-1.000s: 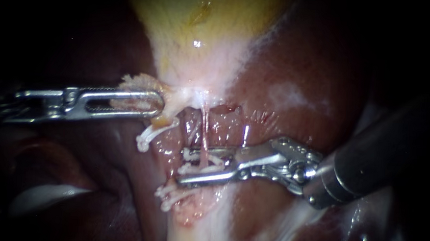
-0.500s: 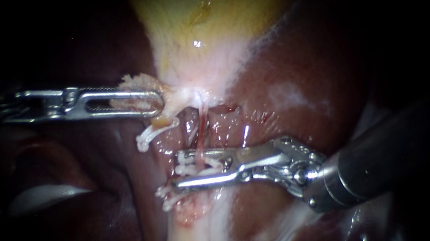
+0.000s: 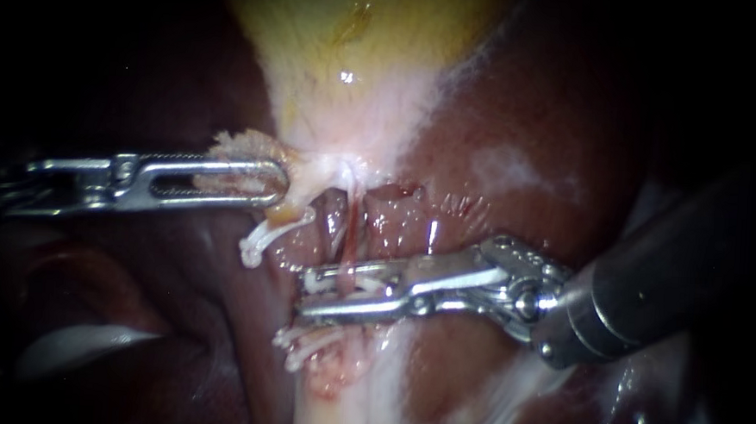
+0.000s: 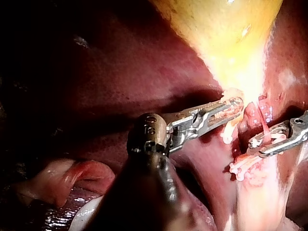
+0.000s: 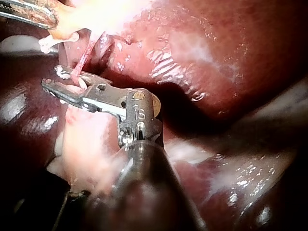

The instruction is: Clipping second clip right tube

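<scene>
The tube is being gripped between the narrowed jaws of the right instrument, just below the gallbladder. The gallbladder's neck is being held in the closed jaws of the left instrument.

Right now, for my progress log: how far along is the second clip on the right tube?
Done: a placed clip shows just below, and the left instrument grips the gallbladder at its neck. In hand: the right instrument holds the second clip astride the thin red tube, its jaws closer together than a second ago. Left: squeeze fully, then release.
</scene>
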Controlling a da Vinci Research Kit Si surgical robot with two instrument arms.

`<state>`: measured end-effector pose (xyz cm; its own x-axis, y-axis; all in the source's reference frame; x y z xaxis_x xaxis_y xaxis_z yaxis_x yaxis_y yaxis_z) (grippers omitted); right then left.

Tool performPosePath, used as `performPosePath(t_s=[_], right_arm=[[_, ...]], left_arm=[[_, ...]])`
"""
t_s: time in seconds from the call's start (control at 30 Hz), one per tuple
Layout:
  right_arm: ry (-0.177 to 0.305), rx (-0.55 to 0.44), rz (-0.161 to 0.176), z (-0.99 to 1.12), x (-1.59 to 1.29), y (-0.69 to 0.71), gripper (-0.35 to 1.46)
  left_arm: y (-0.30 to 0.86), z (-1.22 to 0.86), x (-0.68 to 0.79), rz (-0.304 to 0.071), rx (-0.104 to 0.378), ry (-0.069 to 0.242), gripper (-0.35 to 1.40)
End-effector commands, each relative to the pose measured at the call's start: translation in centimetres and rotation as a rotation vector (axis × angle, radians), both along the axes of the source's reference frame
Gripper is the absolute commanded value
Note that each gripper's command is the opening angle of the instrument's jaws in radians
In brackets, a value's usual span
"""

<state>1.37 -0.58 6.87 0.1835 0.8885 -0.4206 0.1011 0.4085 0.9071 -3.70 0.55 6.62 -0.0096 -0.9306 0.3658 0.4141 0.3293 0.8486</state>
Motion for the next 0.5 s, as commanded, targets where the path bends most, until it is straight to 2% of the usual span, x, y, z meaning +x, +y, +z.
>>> performPosePath(t_s=[0.03,0.17,0.33,0.5], right_arm=[[-0.01,0.002,-0.008,0.02,0.0,0.0,-0.35],[-0.075,-0.013,-0.015,0.07,0.0,0.02,-0.35],[-0.074,-0.056,-0.021,0.09,-0.02,0.02,-0.35],[-0.074,-0.056,-0.021,0.09,-0.02,0.02,-0.35]], left_arm=[[0.0,0.0,0.0,0.0,0.0,0.0,-0.35],[0.0,0.0,0.0,0.0,0.0,0.0,-0.35],[0.0,0.0,0.0,0.0,0.0,0.0,-0.35],[0.0,0.0,0.0,0.0,0.0,0.0,-0.35]])
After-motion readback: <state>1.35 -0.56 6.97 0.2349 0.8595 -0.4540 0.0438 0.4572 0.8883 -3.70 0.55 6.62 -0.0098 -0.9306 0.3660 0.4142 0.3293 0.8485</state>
